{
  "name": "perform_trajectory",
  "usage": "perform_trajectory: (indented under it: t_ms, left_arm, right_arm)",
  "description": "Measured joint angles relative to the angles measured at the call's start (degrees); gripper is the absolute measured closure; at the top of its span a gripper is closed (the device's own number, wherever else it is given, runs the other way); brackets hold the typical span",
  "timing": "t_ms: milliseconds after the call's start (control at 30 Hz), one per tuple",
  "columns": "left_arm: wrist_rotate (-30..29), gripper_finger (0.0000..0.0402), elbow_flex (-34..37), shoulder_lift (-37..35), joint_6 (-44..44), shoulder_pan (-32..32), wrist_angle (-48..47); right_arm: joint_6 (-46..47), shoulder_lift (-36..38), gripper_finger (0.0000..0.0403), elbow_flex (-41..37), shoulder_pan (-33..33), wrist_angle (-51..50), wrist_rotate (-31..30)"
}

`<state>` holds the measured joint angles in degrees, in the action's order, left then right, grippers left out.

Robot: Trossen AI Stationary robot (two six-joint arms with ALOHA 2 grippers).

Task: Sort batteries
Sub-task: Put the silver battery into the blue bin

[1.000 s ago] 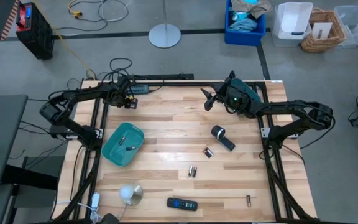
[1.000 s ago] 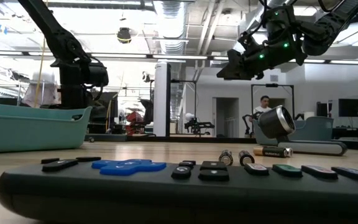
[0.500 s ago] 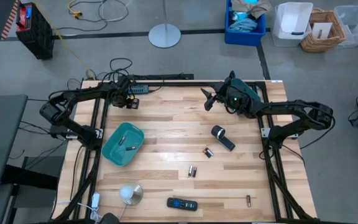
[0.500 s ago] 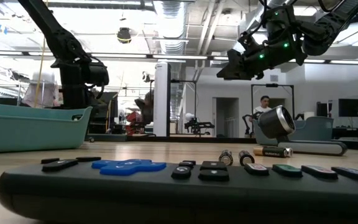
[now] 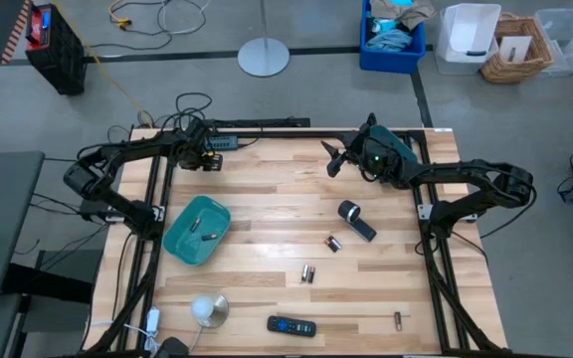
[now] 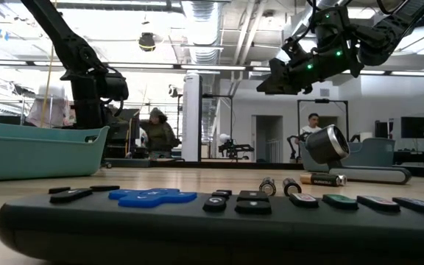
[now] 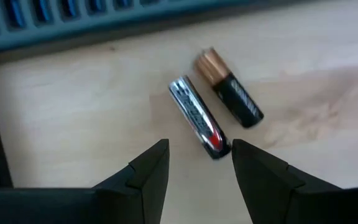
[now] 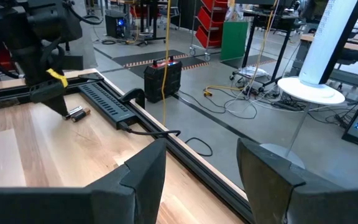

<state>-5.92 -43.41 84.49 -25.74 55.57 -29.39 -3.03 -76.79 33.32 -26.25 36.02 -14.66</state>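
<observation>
Left wrist view: left gripper (image 7: 197, 158) spread above silver battery (image 7: 199, 126) beside black battery (image 7: 230, 96), likely pre-grasp, needing descent and closing; right gripper (image 8: 201, 168) spread, idle.

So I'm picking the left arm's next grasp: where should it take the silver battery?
Probably across the middle of the silver battery, from above, fingers on its long sides. It lies flat beside the black-and-copper battery, barely apart, with the open left gripper already at its near end.

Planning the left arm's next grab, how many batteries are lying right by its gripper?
2: a silver cell just ahead of the open left gripper, a black copper-tipped cell beside it.
</observation>
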Motion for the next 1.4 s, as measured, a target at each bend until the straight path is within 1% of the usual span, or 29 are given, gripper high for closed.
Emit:
perform_trajectory:
  t_ms: [367, 467, 600, 733, 867, 967, 1033, 1233, 1400]
  left_arm:
    - [-0.71, 0.023, -0.19, 0.0, -3.83, -0.02, 0.48]
    - [-3.36, 0.023, -0.21, 0.02, -5.2, -0.66, 0.42]
    - [-4.81, 0.023, -0.21, 0.02, -9.29, -2.63, 0.75]
    - [-10.59, 0.023, -0.21, 0.02, -12.53, -6.68, 2.57]
    - [-13.87, 0.023, -0.23, 0.03, -13.43, -9.96, 6.14]
    - [-15.54, 0.023, -0.25, 0.04, -13.55, -10.55, 7.71]
    - [-15.34, 0.023, -0.25, 0.04, -13.68, -9.6, 7.47]
    - [-10.68, 0.023, -0.25, 0.04, -13.31, -6.14, 7.75]
    - [-10.24, 0.023, -1.52, 0.04, -11.96, -5.9, 7.41]
  right_arm:
    - [-0.03, -0.02, 0.0188, 0.59, 1.33, -0.03, 0.1]
    - [-0.04, -0.02, 0.0188, 0.59, 1.44, -0.05, 0.11]
    - [-0.33, -0.02, 0.0188, 0.59, 1.37, -0.06, 0.2]
    - [-1.18, -0.02, 0.0188, 0.59, 1.35, -0.09, 0.2]
    - [-1.72, -0.02, 0.0188, 0.59, 1.35, -0.96, 0.19]
    - [-1.95, -0.01, 0.0188, 0.59, 1.3, -1.28, 0.19]
    - [-1.97, -0.02, 0.0188, 0.59, 1.3, -1.51, 0.17]
    - [-1.95, -0.02, 0.0188, 0.59, 1.3, -1.44, 0.17]
    - [-1.54, -0.01, 0.0188, 0.59, 1.3, -1.36, 0.17]
